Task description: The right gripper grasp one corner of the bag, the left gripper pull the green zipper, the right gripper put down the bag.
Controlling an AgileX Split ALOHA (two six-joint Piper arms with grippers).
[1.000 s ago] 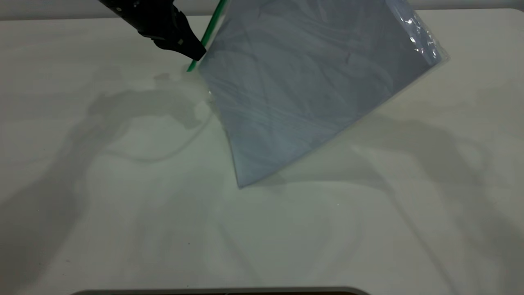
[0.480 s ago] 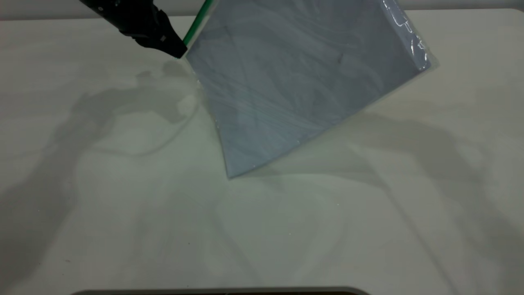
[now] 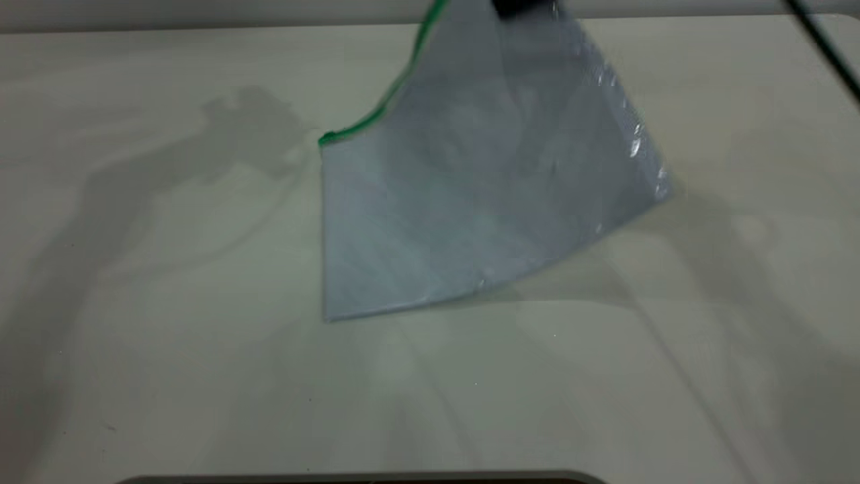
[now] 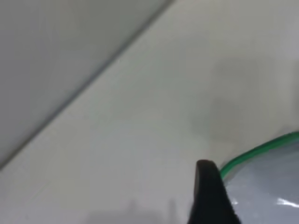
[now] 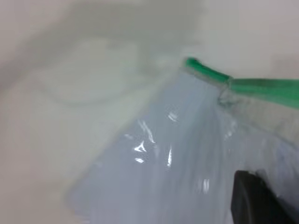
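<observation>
- Clear plastic, pale blue-grey and creased, makes up the bag (image 3: 470, 202), which hangs from the right hand (image 3: 521, 8) at the far top edge of the exterior view.
- Only a small black piece of that right hand shows there, pressed against the top of the bag; the bag hangs from that spot, so the hand is clenched on it.
- Below the right hand the bag spreads out in a fan, and its lower edge meets the pale surface (image 3: 201, 370).
- From the right hand the green zipper (image 3: 376, 117) runs down and away along the bag's edge in a curve, ending at the corner of the bag (image 3: 324, 140), which hangs free with nothing gripping it.
- In the right wrist view the zipper (image 5: 243, 81) runs along the bag's (image 5: 163, 172) edge, with one black finger (image 5: 254, 200) close to the camera.
- In the left wrist view one black finger (image 4: 210, 196) of the left hand shows, just beside the zipper (image 4: 257, 151) and the bag's edge; I cannot tell whether this hand is released or clenched.
- A thin black cable (image 3: 823, 47) crosses the far corner beyond the right hand.
- Grey shadows lie on the surface to either side of the bag.
</observation>
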